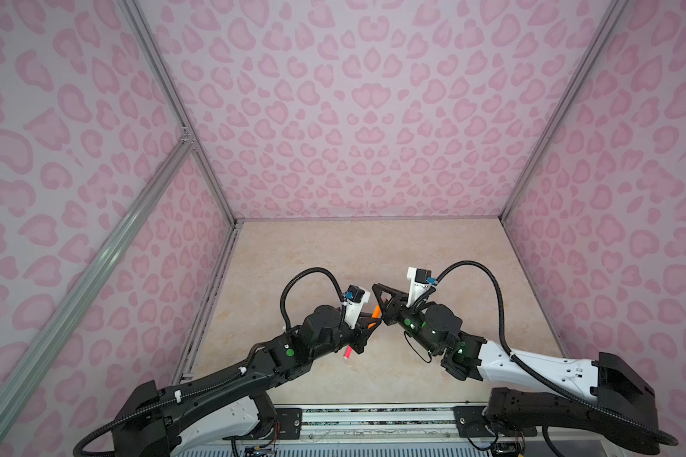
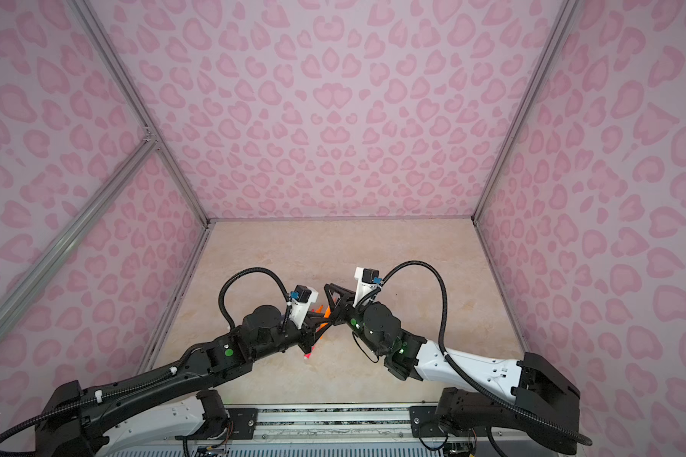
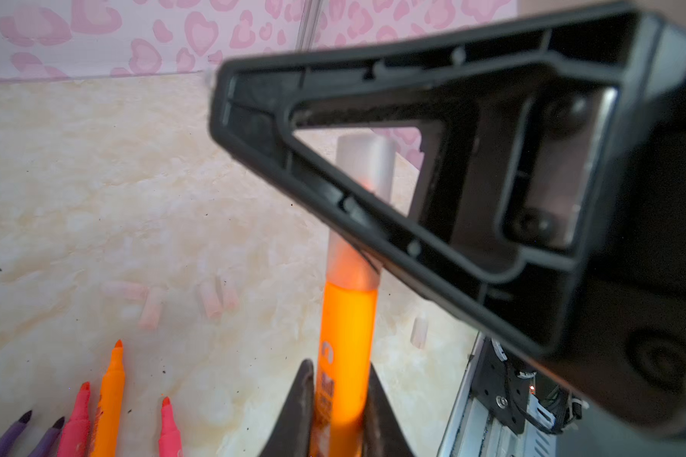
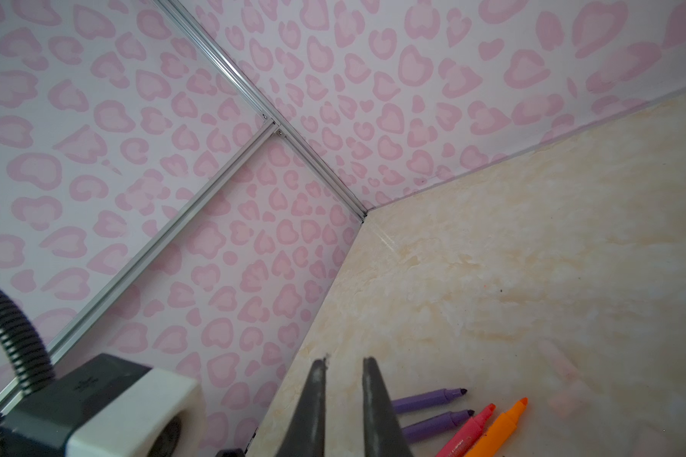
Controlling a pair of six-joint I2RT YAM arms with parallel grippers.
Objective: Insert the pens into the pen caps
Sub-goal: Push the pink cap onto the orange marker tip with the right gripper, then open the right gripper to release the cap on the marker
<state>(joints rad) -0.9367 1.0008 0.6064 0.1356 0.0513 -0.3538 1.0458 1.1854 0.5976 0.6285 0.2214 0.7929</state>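
Note:
My left gripper (image 3: pixel 341 372) is shut on an orange pen (image 3: pixel 347 336), held above the table. A frosted pen cap (image 3: pixel 365 166) sits over the pen's tip. The cap passes between the fingers (image 3: pixel 373 221) of my right gripper (image 1: pixel 378 288), which is shut on it well back from the fingertips. In both top views the two grippers meet mid-table around the orange pen (image 2: pixel 325 312). Two purple pens (image 4: pixel 428 397), pink pens (image 3: pixel 78 419) and another orange pen (image 3: pixel 109 399) lie uncapped side by side on the table. Several loose pen caps (image 3: pixel 151 312) lie beyond them.
Pink-patterned walls (image 1: pixel 353 118) enclose the beige table (image 1: pixel 452 253) on three sides. An aluminium rail (image 1: pixel 373 419) runs along the front edge. One more cap (image 3: pixel 418 332) lies near that rail. A pink pen's end (image 1: pixel 348 352) shows under the left arm.

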